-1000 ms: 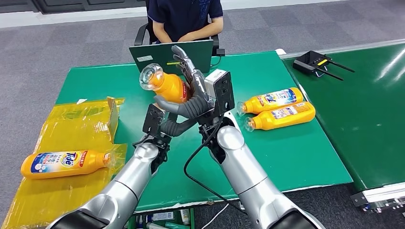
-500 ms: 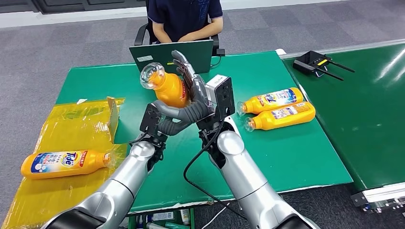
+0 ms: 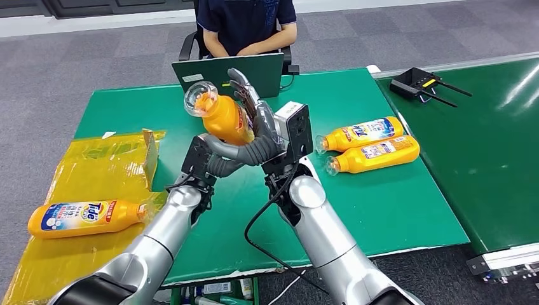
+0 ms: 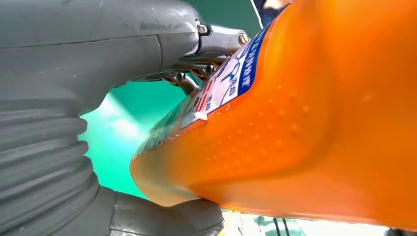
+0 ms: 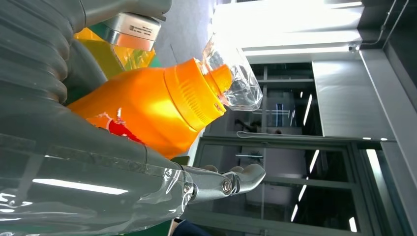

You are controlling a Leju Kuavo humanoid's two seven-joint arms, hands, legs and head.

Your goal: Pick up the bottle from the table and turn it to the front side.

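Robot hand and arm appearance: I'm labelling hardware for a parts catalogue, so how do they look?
Both arms are glossy silver tubes. Each wrist carries a boxy camera module with a black face. The left robot hand has a grey ribbed cover and thick grey thumb; the right robot hand has darker fingers with metal links. A black cable loops along the right arm.

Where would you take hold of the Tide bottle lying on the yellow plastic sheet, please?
Grip the Tide bottle across its label-covered middle, coming from above. It lies flat on its side on the yellow sheet, cap pointing toward the table; the neck looks too narrow for a steady hold.
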